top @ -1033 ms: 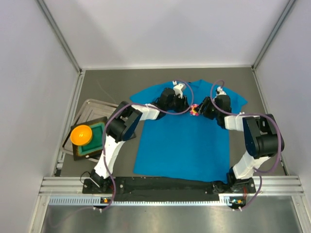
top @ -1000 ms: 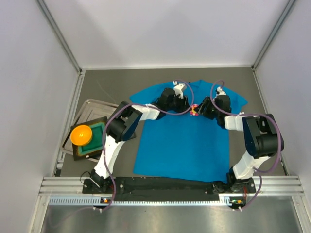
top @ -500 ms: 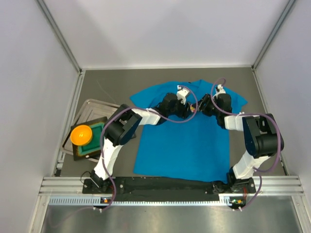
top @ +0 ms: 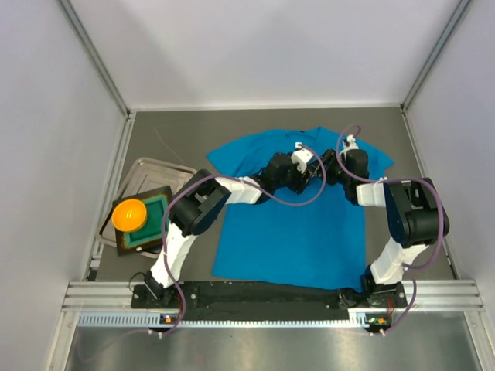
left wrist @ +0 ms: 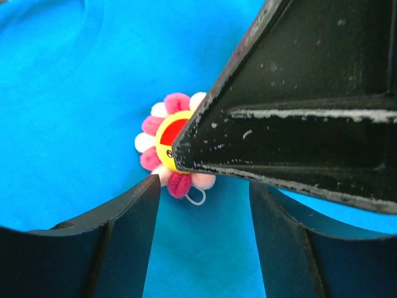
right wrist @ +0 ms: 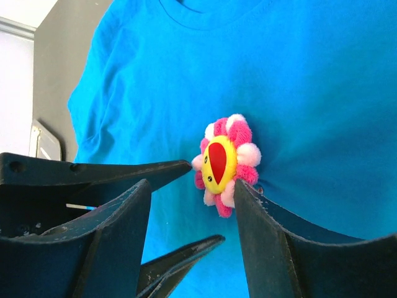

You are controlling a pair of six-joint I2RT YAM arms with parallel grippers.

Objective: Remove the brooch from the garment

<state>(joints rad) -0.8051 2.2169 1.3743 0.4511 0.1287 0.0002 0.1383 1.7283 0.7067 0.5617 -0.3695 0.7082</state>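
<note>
Top view: garment [top: 294, 224] lies flat on the worktop [top: 193, 131]. Both arms meet near its collar, with left hand [top: 312, 171] and right hand [top: 325, 165] close tog. The brooch is hidden under them. Orange bowl [top: 129, 214] sits well apart at left.

L wrist: left hand spread, nothing pinched. The brooch [left wrist: 162, 133] is on the cloth just past its tips, partly covered by a finger of the right hand.

R wrist: right hand spread too. The brooch is on the garment's chest, right by one fingertip [right wrist: 239, 186] but not gripped.

Lab enclosure: white panel walls [top: 263, 46], aluminium rails [top: 108, 292]
</note>
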